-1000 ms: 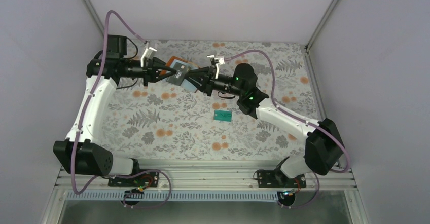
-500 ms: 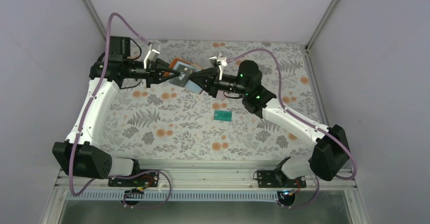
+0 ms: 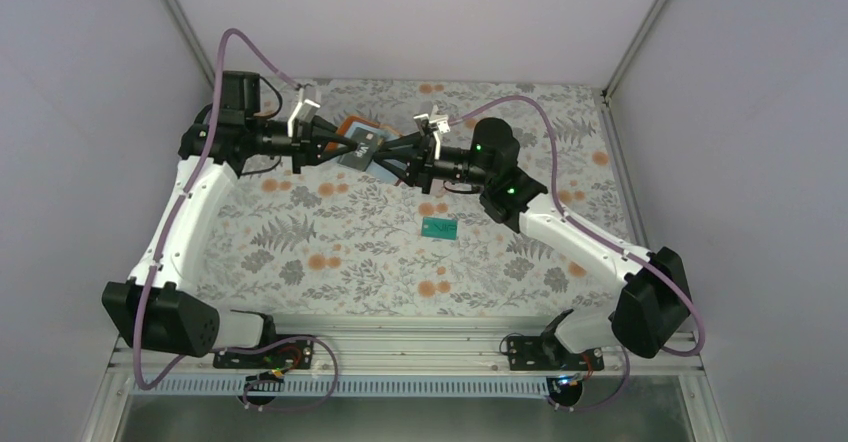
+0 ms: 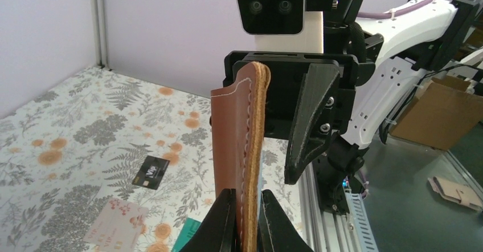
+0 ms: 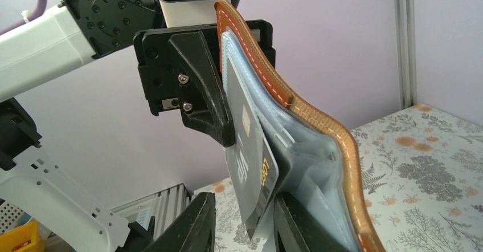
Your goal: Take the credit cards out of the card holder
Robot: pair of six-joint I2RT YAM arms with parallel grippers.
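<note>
The card holder [image 3: 355, 124] hangs above the far middle of the bench [image 3: 330, 252], its rust-brown edge clamped in the left claw [image 4: 244, 209]. A grey card [image 5: 250, 166] juts from the inner pocket, its long axis running near to far, across the line to the right claw [image 5: 245, 220], whose jaws stand slightly apart astride it (a gap shows on one side). The pull likely runs rightward, away from the left claw. A teal card [image 3: 438, 228] lies nearer on the bench.

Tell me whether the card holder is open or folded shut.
Open. The right wrist view shows the holder spread, its pale blue pockets facing the camera and a grey card sticking out of one.
</note>
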